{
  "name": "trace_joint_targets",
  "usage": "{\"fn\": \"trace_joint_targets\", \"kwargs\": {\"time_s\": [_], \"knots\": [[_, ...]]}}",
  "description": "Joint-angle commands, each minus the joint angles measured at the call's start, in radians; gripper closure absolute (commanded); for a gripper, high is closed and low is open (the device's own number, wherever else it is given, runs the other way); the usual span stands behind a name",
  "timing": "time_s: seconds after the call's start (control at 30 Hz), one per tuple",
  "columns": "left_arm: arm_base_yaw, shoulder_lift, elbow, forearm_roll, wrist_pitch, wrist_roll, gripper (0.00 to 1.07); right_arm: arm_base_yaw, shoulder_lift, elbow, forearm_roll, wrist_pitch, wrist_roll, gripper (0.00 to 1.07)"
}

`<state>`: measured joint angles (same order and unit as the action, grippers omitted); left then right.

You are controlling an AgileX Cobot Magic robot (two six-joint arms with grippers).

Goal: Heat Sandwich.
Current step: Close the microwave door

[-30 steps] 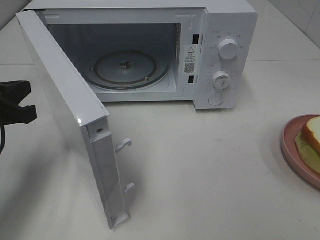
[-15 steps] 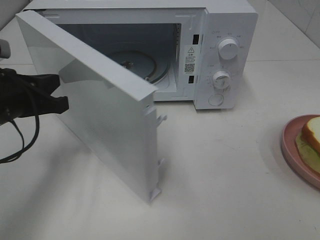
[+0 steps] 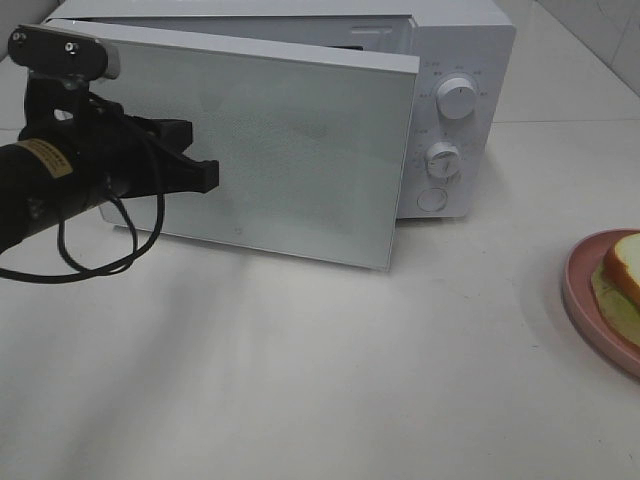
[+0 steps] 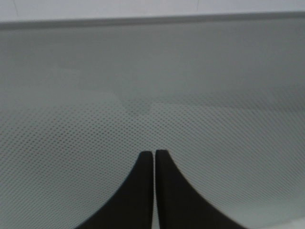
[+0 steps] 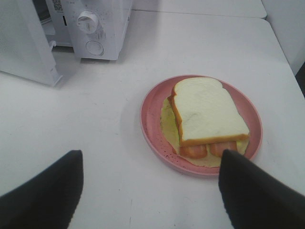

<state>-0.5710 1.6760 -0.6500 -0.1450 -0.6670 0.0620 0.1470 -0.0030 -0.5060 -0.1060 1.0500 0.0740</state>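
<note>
Overhead, the left end effector (image 3: 205,175), its jaws pressed together, touches the face of the microwave door (image 3: 290,150), which stands nearly closed across the upper middle of the frame. A white microwave (image 3: 455,110) fills the upper centre, its two dials at the upper right. At the right edge, the sandwich (image 3: 625,270) lies on a pink plate (image 3: 580,290) on the white counter (image 3: 350,380).

Left wrist camera: the black fingertips (image 4: 145,164) meet at lower centre against the dotted door glass (image 4: 152,86).

Right wrist camera: the right end effector (image 5: 150,191) holds its jaws wide apart, empty, along the bottom, above the counter (image 5: 95,143). At centre right, the sandwich (image 5: 205,114) rests on the plate (image 5: 150,119).
</note>
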Motion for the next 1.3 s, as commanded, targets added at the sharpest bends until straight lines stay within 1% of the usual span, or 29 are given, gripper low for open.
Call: {"fn": "trace_joint_targets", "kwargs": {"time_s": [0.03,0.1,0.13,0.17,0.23,0.27,0.33,0.47,0.53,0.6,0.7,0.8,1.07,1.17,1.3], "knots": [[-0.035,0.026,-0.054,-0.061,0.038,0.034,1.06,-0.008,-0.026,0.003,-0.003,-0.010,-0.011,0.31],[-0.054,0.046,-0.088,-0.095,0.052,0.053,1.06,-0.008,-0.026,0.003,-0.003,-0.010,-0.011,0.31],[-0.068,0.063,-0.122,-0.116,0.065,0.066,1.06,-0.008,-0.026,0.003,-0.003,-0.010,-0.011,0.31],[-0.068,0.063,-0.122,-0.116,0.065,0.066,1.06,-0.008,-0.026,0.003,-0.003,-0.010,-0.011,0.31],[-0.083,0.081,-0.156,-0.122,0.078,0.076,1.06,-0.008,-0.026,0.003,-0.003,-0.010,-0.011,0.31],[-0.098,0.099,-0.188,-0.124,0.095,0.090,1.06,-0.008,-0.026,0.003,-0.002,-0.010,-0.014,0.31],[-0.105,0.107,-0.205,-0.125,0.098,0.089,1.06,-0.008,-0.026,0.003,-0.002,-0.010,-0.014,0.31],[-0.135,0.147,-0.272,-0.137,0.103,0.089,1.06,-0.008,-0.026,0.003,-0.002,-0.010,-0.014,0.31],[-0.137,0.154,-0.283,-0.137,0.106,0.089,1.06,-0.008,-0.026,0.003,-0.002,-0.010,-0.014,0.31],[-0.150,0.181,-0.332,-0.140,0.130,0.087,1.06,-0.008,-0.026,0.003,-0.002,-0.010,-0.013,0.31],[-0.158,0.198,-0.358,-0.150,0.145,0.088,1.06,-0.008,-0.026,0.003,-0.002,-0.010,-0.013,0.31],[-0.170,0.232,-0.405,-0.163,0.158,0.085,1.06,-0.008,-0.026,0.003,-0.002,-0.010,-0.013,0.31],[-0.177,0.276,-0.464,-0.174,0.171,0.084,1.06,-0.008,-0.026,0.003,-0.002,-0.010,-0.013,0.31],[-0.177,0.292,-0.485,-0.203,0.171,0.086,1.06,-0.008,-0.026,0.003,-0.002,-0.010,-0.013,0.31],[-0.177,0.309,-0.508,-0.217,0.170,0.086,1.06,-0.008,-0.026,0.003,-0.002,-0.010,-0.014,0.31]]}}
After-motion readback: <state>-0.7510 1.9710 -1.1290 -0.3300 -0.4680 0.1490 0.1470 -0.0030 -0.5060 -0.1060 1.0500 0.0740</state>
